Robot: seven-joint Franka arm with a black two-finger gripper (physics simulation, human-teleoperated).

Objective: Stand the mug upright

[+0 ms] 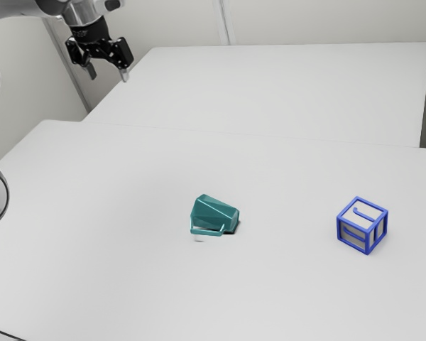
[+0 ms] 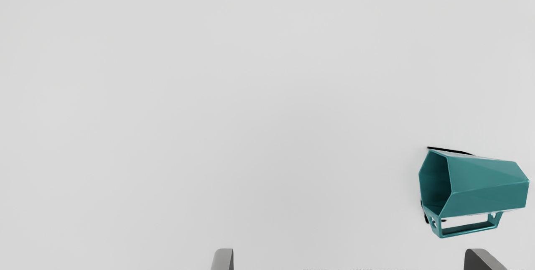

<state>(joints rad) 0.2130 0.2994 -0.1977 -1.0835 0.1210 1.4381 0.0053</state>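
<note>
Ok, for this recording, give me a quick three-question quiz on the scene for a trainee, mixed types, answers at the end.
1. True or false: the mug is lying on its side.
2. Multiple choice: what colour is the frame of the lettered block?
A) red
B) blue
C) yellow
3. Fill in the blank: the two fingers of the gripper stand ____, with nothing held between them.

Key: 1 true; 2 B; 3 apart
</note>
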